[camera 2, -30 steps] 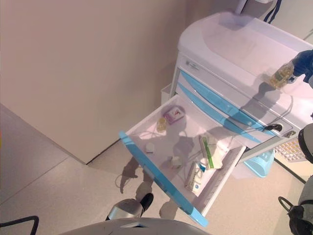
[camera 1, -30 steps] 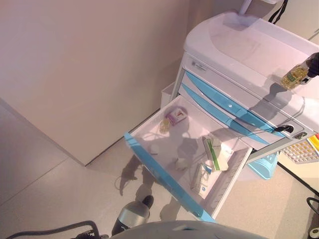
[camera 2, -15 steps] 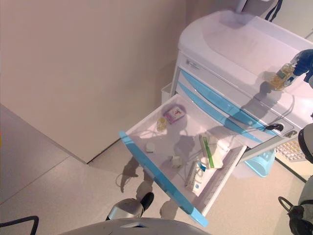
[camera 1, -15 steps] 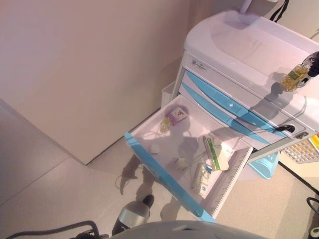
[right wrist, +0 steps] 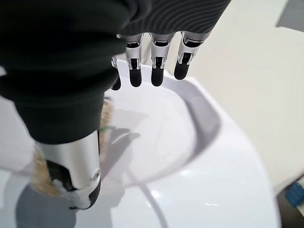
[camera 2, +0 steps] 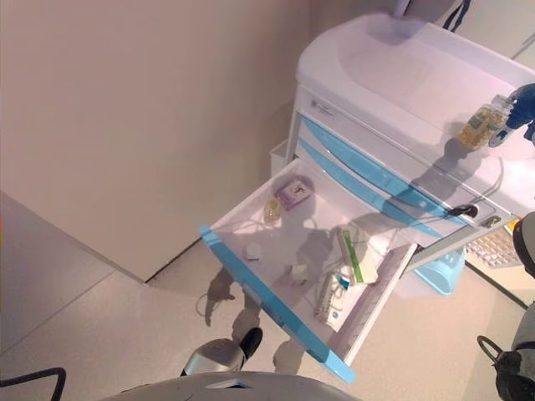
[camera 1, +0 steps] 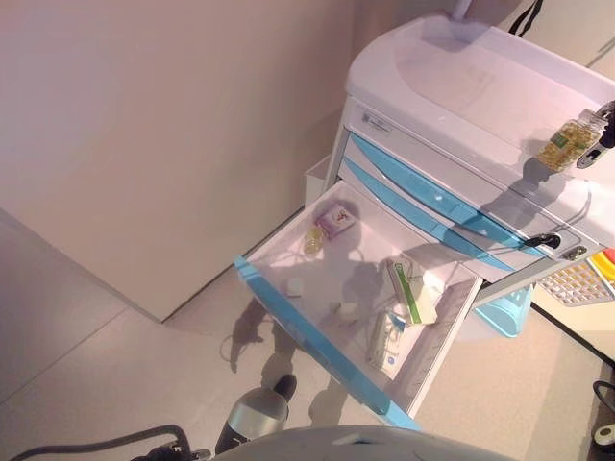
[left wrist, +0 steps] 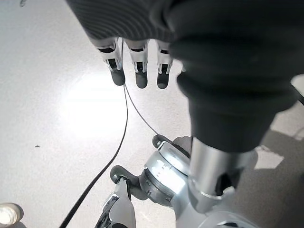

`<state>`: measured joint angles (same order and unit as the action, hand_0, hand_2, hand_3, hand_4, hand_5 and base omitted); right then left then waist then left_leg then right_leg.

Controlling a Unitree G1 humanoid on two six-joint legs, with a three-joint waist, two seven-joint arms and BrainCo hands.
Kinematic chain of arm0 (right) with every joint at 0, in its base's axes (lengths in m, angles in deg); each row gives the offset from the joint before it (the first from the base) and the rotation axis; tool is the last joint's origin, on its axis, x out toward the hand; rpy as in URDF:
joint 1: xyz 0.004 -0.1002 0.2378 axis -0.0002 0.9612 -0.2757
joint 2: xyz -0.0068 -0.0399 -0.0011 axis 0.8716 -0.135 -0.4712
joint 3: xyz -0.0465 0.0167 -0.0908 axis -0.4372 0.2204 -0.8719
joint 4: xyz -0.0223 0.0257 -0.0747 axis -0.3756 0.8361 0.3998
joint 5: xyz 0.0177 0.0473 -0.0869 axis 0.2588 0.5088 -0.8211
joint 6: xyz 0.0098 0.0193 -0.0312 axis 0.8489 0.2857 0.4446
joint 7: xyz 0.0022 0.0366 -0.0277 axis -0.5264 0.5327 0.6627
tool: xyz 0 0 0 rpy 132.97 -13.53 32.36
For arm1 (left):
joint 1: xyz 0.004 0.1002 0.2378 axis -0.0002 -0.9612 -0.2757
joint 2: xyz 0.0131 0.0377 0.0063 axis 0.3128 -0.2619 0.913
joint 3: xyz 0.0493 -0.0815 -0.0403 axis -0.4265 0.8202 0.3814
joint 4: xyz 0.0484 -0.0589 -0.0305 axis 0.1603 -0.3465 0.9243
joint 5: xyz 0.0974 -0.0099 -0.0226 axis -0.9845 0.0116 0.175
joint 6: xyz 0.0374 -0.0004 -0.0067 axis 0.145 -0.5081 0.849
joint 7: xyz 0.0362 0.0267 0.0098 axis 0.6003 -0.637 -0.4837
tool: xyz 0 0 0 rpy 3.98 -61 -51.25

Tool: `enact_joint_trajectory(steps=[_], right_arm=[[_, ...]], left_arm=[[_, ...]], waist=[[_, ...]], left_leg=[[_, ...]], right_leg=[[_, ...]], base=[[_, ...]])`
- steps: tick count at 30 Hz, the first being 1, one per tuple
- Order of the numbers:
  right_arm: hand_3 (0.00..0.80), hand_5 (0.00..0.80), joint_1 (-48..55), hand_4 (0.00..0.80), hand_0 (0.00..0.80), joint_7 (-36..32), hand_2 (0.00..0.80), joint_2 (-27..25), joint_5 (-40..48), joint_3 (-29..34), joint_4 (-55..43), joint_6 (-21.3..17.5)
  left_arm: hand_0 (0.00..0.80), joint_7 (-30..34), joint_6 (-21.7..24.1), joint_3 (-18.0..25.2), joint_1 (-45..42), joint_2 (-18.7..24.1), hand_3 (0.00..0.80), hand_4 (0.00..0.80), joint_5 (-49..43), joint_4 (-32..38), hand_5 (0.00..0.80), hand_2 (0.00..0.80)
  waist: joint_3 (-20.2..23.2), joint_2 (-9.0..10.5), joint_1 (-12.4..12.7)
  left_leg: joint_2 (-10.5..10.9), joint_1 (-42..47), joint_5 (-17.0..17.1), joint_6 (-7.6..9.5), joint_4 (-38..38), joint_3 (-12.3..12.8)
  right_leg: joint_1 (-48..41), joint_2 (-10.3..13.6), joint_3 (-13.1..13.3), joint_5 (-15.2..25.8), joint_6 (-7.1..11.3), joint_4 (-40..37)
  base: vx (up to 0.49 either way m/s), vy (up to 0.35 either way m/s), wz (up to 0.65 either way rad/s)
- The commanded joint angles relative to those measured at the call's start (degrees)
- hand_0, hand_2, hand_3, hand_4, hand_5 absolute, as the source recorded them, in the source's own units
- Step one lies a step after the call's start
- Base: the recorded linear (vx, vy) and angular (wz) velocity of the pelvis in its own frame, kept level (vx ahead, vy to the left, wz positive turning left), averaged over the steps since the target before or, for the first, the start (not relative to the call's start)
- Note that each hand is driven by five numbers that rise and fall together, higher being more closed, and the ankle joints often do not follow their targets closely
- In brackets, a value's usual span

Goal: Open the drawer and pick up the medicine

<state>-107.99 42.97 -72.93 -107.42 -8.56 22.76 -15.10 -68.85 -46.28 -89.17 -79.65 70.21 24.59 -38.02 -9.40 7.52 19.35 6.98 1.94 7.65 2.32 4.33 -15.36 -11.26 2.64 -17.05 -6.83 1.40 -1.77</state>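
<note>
A white medical cart [camera 1: 461, 77] with blue drawer fronts stands at the right. Its lowest drawer [camera 1: 307, 336] is pulled open. In it lie a purple box [camera 1: 334, 221], a small bottle [camera 1: 313, 240], a green and white box [camera 1: 405, 288] and another box [camera 1: 387, 341]. My right hand [camera 2: 518, 104] is open beside a clear medicine bottle [camera 1: 569, 144] of yellow capsules, which rests on the cart's top at the right edge. The bottle also shows beside the thumb in the right wrist view [right wrist: 42, 175]. My left hand [left wrist: 137, 66] hangs open over the floor.
A beige wall runs along the left. A white bin [camera 1: 317, 178] stands between wall and cart. A pale blue basket [camera 1: 504, 312] and a gridded tray [camera 1: 577, 283] are by the cart's right side. The open drawer juts out over the floor.
The camera has shifted a little, so the cart sits slightly further left and higher. My right hand has let go of the bottle on the cart top, in nearly the same place.
</note>
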Motion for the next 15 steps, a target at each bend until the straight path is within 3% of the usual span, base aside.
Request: enact_joint_trajectory(steps=[1, 15], right_arm=[[0.000, 0.000, -6.1, 0.000, 0.000, 4.0, 0.000, -5.3, 2.2, -5.5, -3.8, 0.9], [0.000, 0.000, -7.5, 0.000, 0.000, 9.0, 0.000, -9.2, 7.0, -5.0, -4.0, 1.1]], left_arm=[[0.000, 0.5, 1.1, -1.0, -2.6, 2.9, 0.000, 0.000, -1.6, 0.6, 0.000, 0.000], [0.000, 0.9, 0.6, -3.7, -0.5, 2.6, 0.000, 0.000, -5.1, 1.4, 0.000, 0.000]], waist=[[2.7, -0.06, -1.2], [4.5, -0.74, -5.8]], left_leg=[[-1.0, 3.2, -8.9, 0.34, -2.6, 4.7], [-1.9, 3.9, -9.3, -0.31, -1.4, 9.9]], right_leg=[[5.7, 2.8, 3.5, 6.1, 3.13, 4.7], [6.7, 1.7, 6.5, 7.3, 3.05, 2.6]], base=[[-0.078, -0.016, -0.15], [-0.065, -0.029, -0.16]])
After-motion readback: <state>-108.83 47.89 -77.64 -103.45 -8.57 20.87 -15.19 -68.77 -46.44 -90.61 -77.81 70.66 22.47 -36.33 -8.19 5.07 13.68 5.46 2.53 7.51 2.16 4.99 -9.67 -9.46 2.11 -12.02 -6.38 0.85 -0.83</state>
